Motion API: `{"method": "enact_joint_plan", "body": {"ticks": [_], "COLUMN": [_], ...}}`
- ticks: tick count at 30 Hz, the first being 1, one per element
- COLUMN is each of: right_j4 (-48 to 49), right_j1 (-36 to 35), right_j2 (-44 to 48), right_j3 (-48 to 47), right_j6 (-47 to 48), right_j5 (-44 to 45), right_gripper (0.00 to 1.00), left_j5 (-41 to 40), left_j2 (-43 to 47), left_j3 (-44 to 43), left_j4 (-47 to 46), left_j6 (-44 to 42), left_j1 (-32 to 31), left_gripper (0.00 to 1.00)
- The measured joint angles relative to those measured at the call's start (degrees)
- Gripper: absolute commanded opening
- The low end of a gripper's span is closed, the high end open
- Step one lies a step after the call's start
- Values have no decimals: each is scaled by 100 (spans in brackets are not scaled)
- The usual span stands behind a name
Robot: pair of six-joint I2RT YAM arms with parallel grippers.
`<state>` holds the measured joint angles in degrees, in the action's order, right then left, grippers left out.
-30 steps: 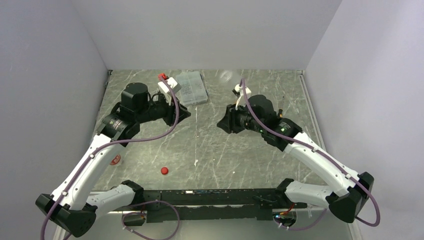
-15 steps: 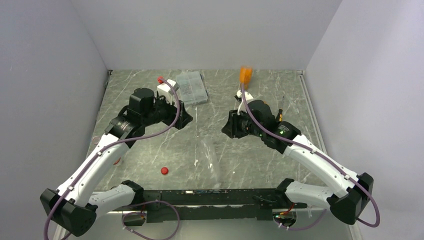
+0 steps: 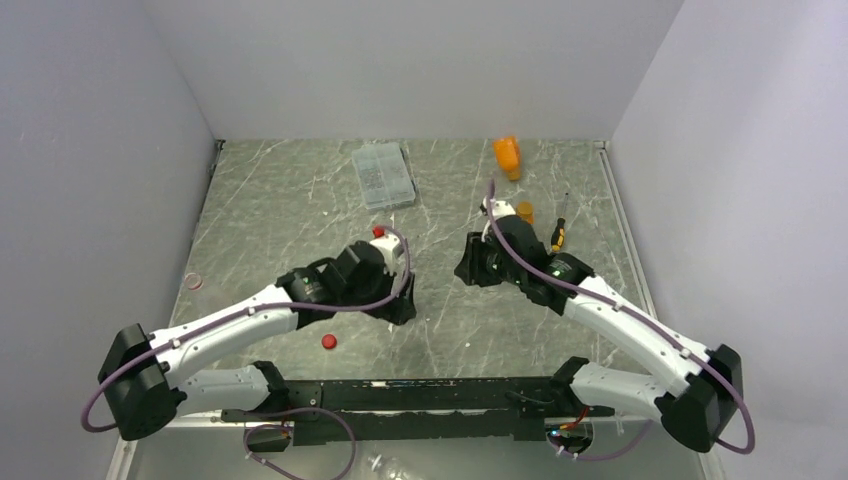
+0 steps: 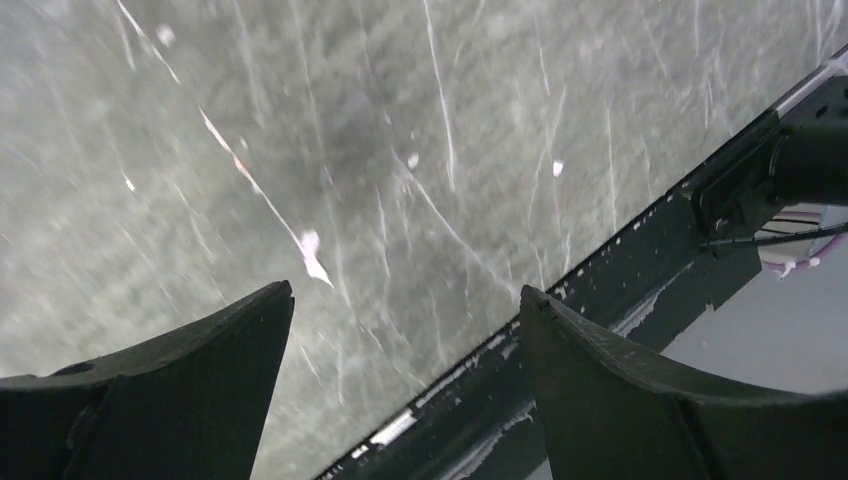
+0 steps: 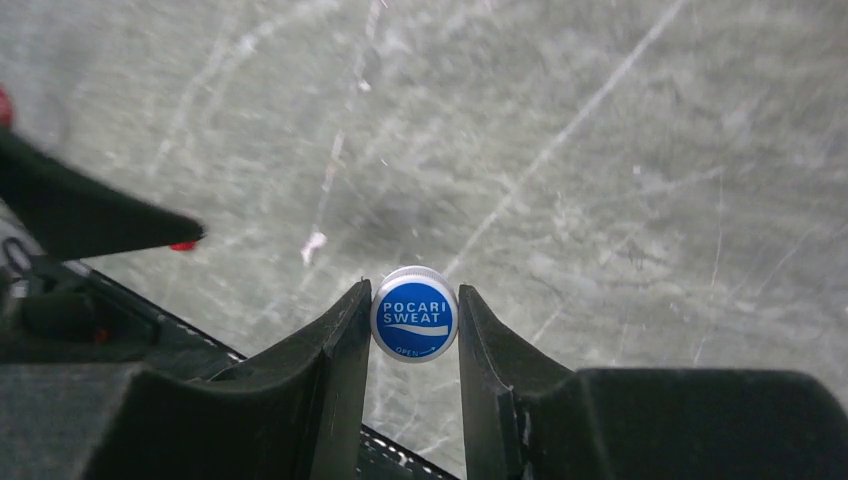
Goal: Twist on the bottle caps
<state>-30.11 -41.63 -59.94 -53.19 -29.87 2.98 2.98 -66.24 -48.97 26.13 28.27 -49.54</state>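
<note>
The cap (image 5: 414, 318) pinched by the right gripper (image 5: 413, 305) is about to be let go.

Table (image 3: 300, 200): grey-green stone-pattern top with white veins, enclosed by plain pale walls (image 3: 400, 60) on three sides. Flat clear compartment box (image 3: 384, 176) lies at far middle, slightly skewed. Screwdriver (image 3: 561, 222), yellow-and-black handle, lies far right, handle toward the near side. Small round clear dish (image 3: 193, 282) near left wall. Black rail (image 3: 430, 390) runs along near edge.
</note>
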Motion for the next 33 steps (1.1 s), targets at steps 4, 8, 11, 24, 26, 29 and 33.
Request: {"method": "enact_joint_plan", "body": {"ticks": [4,8,11,24,26,29,33], "right_j4": [227,258,240,566,691,831,962], "right_j1": [9,9,-15,-988,-1045,-1051,-1060], "right_j2": [-450,-789,-667,-1064,-1248,-1438,-1543], "right_j3": [643,1064,1113,992,949,861,704], "right_j6": [-278,-402,-426,-680,-678,-664,-612], "right_j5": [-50,-66,-72,-59,-79,-133,-201], "right_gripper": [62,78,84,87,87,87,88], "left_j5": [-428,-887,-1357,-3355,-3722,-4363,-5272], "left_j2": [264,546,734,1572,1572,1456,1419], "left_j3": [450,804,835,155,-304,-1255,-2393], "left_j4": [153,293,468,2282,2684,3322,4413], "left_j6": [660,1180,1510,2732,2715,2728,3058], "left_j1": [-501,-568,-568,761,909,951,951], "left_gripper": [93,95,96,100,100,99,98]}}
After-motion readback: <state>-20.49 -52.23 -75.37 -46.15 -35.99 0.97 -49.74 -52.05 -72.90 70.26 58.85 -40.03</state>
